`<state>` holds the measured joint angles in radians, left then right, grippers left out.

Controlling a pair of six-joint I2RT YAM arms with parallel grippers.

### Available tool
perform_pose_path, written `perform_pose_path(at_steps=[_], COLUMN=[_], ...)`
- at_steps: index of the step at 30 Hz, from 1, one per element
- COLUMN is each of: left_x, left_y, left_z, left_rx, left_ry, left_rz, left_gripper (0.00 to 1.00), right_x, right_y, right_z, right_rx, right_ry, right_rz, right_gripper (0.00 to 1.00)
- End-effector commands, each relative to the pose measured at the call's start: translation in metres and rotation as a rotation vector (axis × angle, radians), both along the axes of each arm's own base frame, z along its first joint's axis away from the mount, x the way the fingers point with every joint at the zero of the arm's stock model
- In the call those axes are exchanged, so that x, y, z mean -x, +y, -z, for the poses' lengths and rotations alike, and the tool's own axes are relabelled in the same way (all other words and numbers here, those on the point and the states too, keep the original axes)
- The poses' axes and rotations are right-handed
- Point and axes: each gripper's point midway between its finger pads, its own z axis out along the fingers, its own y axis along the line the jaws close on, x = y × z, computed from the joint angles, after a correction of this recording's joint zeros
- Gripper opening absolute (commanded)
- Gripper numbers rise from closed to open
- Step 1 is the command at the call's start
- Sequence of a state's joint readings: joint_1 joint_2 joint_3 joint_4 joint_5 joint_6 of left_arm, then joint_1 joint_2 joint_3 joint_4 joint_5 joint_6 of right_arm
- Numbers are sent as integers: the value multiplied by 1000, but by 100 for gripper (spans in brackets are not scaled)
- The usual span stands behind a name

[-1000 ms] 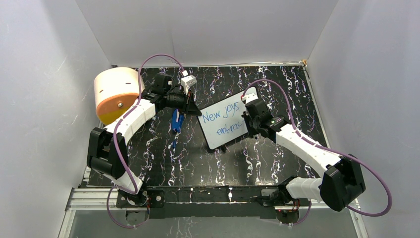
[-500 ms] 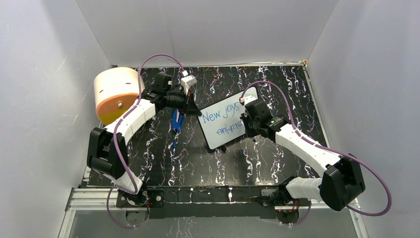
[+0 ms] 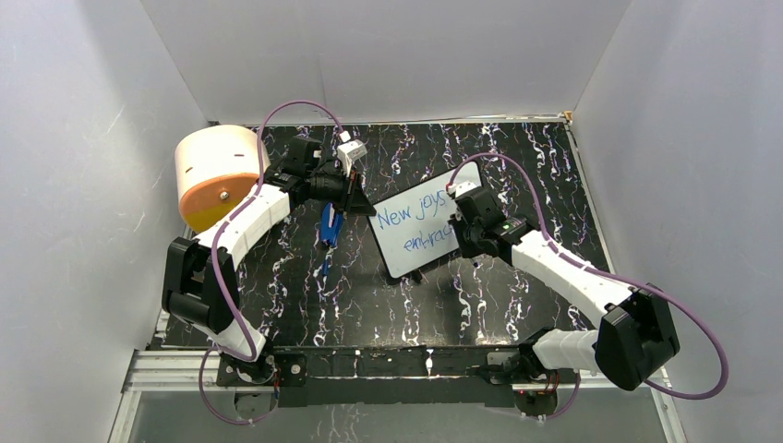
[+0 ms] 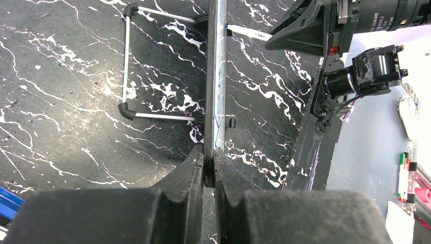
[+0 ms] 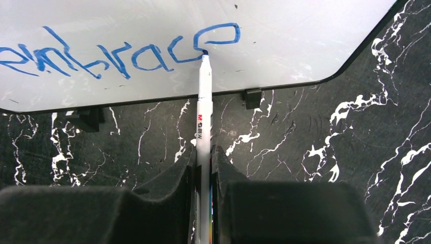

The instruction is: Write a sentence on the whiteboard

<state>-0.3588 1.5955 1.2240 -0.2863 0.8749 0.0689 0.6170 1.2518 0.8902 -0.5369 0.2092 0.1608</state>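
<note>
The whiteboard stands tilted on the marbled black table, with the blue sentence on it reading "New joys" above "embrac". My left gripper is shut on the board's left edge. In the left wrist view the whiteboard runs edge-on out of the left gripper. My right gripper is shut on a white marker. The marker's blue tip touches the whiteboard at the last looped letter of the sentence.
A peach-coloured cylinder lies at the back left by the wall. A blue object sits on the table under the left arm. The board's wire stand and small black feet rest on the table. White walls enclose three sides.
My right gripper has shifted slightly with the marker on the board's lower line. The left arm and the whiteboard have not moved.
</note>
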Motion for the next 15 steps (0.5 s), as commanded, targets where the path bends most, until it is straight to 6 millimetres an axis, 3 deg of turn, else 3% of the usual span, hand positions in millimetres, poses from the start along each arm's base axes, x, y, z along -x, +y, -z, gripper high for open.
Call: perform_pose_path(at_steps=[1,15], left_x=[2,1], left_y=[5,5], left_z=[12,11], left_rx=[-52,-52], left_ry=[5,0], left_rz=[4,3], left_gripper=[0,0], right_x=[-4,-20], right_y=[-5,-11], right_z=[0,-9], right_rx=[27,37], right_ry=[-12,-89], right_rz=[31,91], right_gripper=[0,0])
